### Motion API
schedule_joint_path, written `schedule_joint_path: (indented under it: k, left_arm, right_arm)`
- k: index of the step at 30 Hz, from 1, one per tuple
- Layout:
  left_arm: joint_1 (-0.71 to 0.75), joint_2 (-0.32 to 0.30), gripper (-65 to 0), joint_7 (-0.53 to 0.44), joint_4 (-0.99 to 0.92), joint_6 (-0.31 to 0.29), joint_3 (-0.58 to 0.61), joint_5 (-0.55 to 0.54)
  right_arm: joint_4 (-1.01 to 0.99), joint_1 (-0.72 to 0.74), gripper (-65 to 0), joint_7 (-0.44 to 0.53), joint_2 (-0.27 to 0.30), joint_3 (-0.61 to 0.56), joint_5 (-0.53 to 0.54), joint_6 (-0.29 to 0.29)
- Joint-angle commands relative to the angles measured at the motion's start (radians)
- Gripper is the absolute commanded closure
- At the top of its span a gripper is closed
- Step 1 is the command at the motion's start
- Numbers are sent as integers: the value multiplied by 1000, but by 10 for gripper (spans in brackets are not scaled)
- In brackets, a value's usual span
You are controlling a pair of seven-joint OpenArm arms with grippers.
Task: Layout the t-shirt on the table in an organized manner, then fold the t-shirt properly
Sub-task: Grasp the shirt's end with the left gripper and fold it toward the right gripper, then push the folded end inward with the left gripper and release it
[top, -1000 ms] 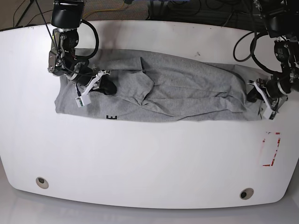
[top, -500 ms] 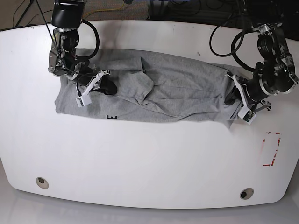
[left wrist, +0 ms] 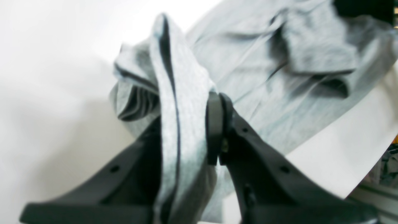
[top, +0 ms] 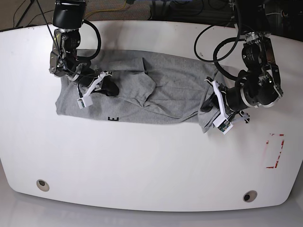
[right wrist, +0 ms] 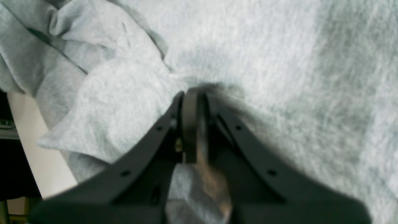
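T-shirt [top: 165, 94] lies on the white surface [top: 142, 161], its end pinched in the left jaws, the right jaws closed, pressing cloth.

A single black block letter "E" [top: 113, 119] can be read on the grey t-shirt [top: 161, 94], printed near the hem edge closest to the camera in the base view; no other lettering is legible.
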Motion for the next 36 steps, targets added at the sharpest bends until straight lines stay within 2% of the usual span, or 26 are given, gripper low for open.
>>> schedule_joint_path:
  k: [1,11,17,23,25,29,31,33,36]
  left_arm:
    - [-23,17,-60,-19,20,-1,11,-14]
    - [-34,57,-61,-22,20,-1,114,98]
    - [-35,88,-61,-22,17,-1,126,99]
    - [-41,91,-69,-23,17,-1,128,101]
    - [-44,97,-100,-23,16,-1,129,108]
    - [-58,117,-228,-20,17,-1,131,151]
    - [-61,117,-265,-17,19,-1,148,160]
    - [-63,116,-282,-10,20,0,175,168]
    - [-78,117,-281,9,23,34,218,173]
  right_arm:
    - [-5,-9,-51,-82,4,-4,-78,-17]
    - [-5,-9,-51,-82,4,-4,-78,-17]
    - [-5,-9,-51,-82,4,-4,-78,-17]
    - [-5,-8,-51,-82,4,-4,-78,-17]
    - [-5,-8,-51,-82,4,-5,-78,-17]
    - [-5,-8,-51,-82,4,-5,-78,-17]
    - [-5,-8,-51,-82,6,-5,-78,-17]
    - [-5,-6,-51,-82,6,-5,-78,-17]
    - [-5,-6,-51,-82,6,-7,-78,-17]
